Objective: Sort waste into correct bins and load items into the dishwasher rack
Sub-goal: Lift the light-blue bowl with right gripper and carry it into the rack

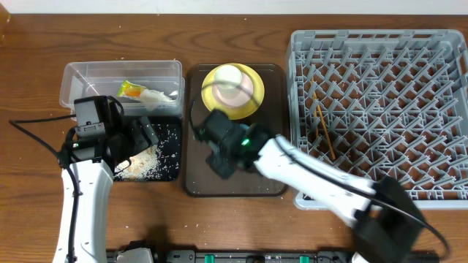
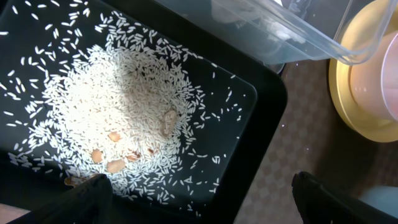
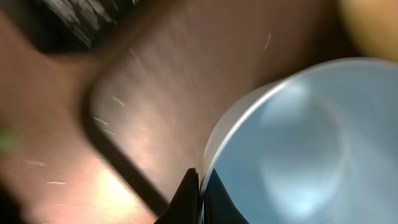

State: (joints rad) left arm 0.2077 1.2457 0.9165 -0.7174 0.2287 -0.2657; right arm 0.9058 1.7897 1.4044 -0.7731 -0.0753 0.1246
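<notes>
Rice [image 2: 118, 106] and wrappers [image 1: 142, 91] are lying binned left of the dishwasher rack [image 1: 380, 109], a chopstick [image 1: 324, 131] inside it; we are noting right gripper [image 3: 199, 183] clenched on light blue bowl [image 3: 298, 143], left gripper [image 2: 205, 199] released, yellow plate [image 1: 207, 88] pending.

Right wrist view: blurred throughout; light blue bowl [image 3: 298, 143] cut off at right and bottom edges.
Overhead: same bowl hidden beneath right pincer [image 1: 219, 161].
Left wrist view: yellow plate [image 2: 342, 93], pale pink bowl [image 2: 379, 71] and clear tub [image 2: 298, 25] cropped by frame edges.
</notes>
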